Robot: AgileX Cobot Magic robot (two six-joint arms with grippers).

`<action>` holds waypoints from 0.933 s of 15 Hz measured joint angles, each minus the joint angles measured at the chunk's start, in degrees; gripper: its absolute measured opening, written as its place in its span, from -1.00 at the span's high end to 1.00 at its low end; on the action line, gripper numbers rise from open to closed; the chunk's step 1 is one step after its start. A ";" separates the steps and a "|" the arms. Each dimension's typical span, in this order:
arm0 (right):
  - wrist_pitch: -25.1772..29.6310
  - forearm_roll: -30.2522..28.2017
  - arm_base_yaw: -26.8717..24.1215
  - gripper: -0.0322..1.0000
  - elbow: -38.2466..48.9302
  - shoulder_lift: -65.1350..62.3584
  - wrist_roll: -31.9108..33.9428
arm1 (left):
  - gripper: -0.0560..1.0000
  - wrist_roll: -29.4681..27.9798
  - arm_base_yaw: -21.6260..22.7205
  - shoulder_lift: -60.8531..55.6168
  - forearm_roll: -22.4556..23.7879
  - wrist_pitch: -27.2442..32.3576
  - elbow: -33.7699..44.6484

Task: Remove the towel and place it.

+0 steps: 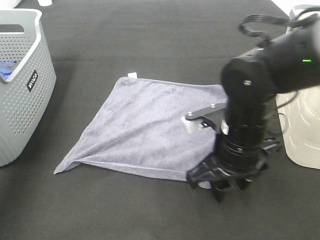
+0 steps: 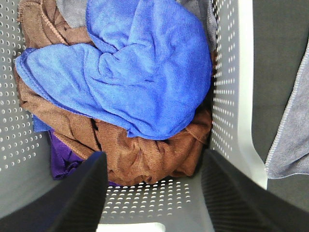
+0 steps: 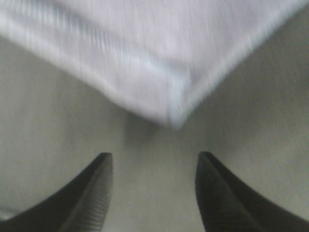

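The grey-lavender towel (image 1: 145, 127) lies spread flat on the black table, a small white tag (image 1: 132, 75) at its far corner. My right gripper (image 1: 220, 186) hangs over the towel's near right corner, pointing down. In the right wrist view its fingers are open with nothing between them, and the towel corner (image 3: 174, 113) lies just beyond the fingertips. My left gripper (image 2: 154, 193) is open and empty over the grey basket. An edge of the towel (image 2: 289, 140) shows beside the basket in the left wrist view.
A perforated grey basket (image 1: 22, 85) stands at the left and holds a bright blue cloth (image 2: 135, 77), a brown cloth (image 2: 145, 154) and a purple one. A translucent white container (image 1: 305, 130) stands at the right edge.
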 joint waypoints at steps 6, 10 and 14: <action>-7.96 1.03 0.00 0.01 -4.87 1.95 -8.19 | -0.13 0.00 0.00 0.00 -1.49 0.00 0.00; -11.57 -3.04 0.00 0.01 -9.05 8.77 -1.43 | -0.13 0.00 0.00 0.00 -1.83 0.00 0.00; -10.49 -2.75 0.00 0.01 -9.05 11.40 -1.26 | -0.13 0.11 0.00 0.00 -1.83 0.00 0.00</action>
